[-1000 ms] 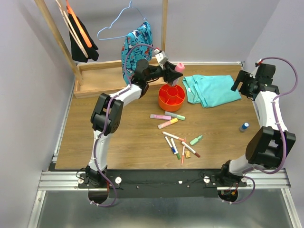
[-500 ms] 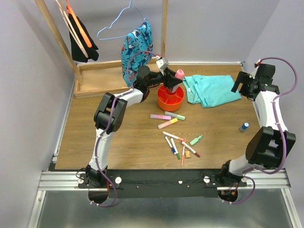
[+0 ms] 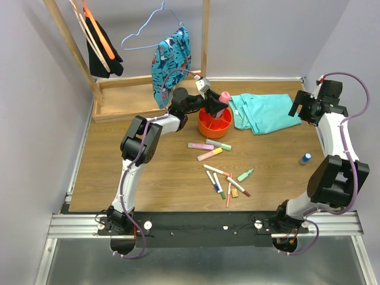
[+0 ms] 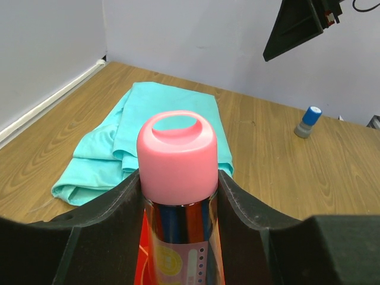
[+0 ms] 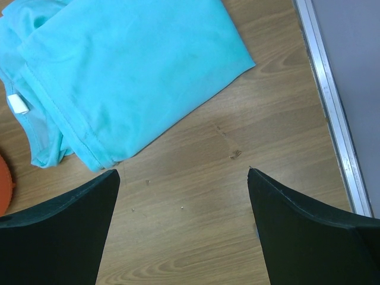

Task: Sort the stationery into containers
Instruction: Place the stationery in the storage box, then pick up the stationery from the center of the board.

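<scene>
Left fingers (image 4: 113,231) clamp the pink-capped round bottle (image 4: 177,155) over the round orange-red plastic divided bowl (image 3: 209,129); right fingers (image 5: 56,231) spread wide, well right of the bowl

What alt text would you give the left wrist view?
The left gripper is shut on an upright pink-capped bottle, with a sliver of the orange-red bowl showing below it. Behind, on the wooden table, are a folded teal cloth and, farther right, a small blue-capped bottle.
</scene>
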`<action>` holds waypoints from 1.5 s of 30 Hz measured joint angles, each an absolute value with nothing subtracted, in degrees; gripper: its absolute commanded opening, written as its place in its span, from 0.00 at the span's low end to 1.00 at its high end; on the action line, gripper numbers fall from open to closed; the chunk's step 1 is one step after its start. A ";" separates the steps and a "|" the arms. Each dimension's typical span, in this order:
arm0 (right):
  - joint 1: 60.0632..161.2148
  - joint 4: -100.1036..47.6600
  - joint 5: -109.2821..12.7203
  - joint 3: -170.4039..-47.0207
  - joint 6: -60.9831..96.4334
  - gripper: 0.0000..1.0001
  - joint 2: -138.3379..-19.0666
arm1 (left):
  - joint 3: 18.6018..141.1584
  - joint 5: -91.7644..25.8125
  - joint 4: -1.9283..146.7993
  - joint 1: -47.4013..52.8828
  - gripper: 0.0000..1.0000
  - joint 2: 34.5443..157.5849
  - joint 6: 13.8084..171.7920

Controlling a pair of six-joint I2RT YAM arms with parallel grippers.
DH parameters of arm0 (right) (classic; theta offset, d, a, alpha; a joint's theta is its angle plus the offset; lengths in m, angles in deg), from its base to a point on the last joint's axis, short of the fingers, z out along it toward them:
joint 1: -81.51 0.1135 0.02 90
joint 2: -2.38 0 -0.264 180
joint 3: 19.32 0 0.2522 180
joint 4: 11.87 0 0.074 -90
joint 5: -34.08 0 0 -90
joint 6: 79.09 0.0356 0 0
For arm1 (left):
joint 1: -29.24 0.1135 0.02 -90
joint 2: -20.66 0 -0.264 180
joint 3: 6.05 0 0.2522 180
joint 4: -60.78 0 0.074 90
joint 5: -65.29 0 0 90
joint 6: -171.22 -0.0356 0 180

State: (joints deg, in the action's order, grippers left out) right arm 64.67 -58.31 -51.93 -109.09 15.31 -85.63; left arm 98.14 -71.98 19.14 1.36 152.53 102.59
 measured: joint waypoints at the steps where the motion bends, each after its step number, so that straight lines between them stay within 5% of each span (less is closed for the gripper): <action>1: 64.67 -58.31 -51.93 -109.09 15.29 0.96 -85.74 | 97.88 -72.05 18.60 1.36 0.29 152.62 102.67; 7: 64.82 -58.20 -51.91 -108.87 15.01 0.96 -86.31 | 96.33 -73.05 15.06 1.38 0.49 153.01 103.37; 20: 65.44 -56.52 -49.44 -106.11 14.86 0.97 -84.43 | 88.79 -73.69 15.41 2.26 0.71 144.69 103.11; 31: 65.44 -55.91 -46.23 -103.27 15.03 0.98 -79.73 | 84.75 -78.76 22.97 2.96 0.73 133.98 99.46; 39: 65.44 -55.36 -44.28 -100.80 13.94 0.98 -74.61 | 81.55 -81.38 79.36 2.56 0.61 112.86 56.84; 45: 65.44 -55.14 -43.06 -99.64 14.07 0.97 -74.31 | 85.29 -72.96 104.73 -2.03 0.61 115.81 41.06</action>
State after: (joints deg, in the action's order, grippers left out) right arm 65.44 -55.14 -43.06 -99.64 14.07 -74.31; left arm 85.29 -72.96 104.73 -2.03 115.81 41.06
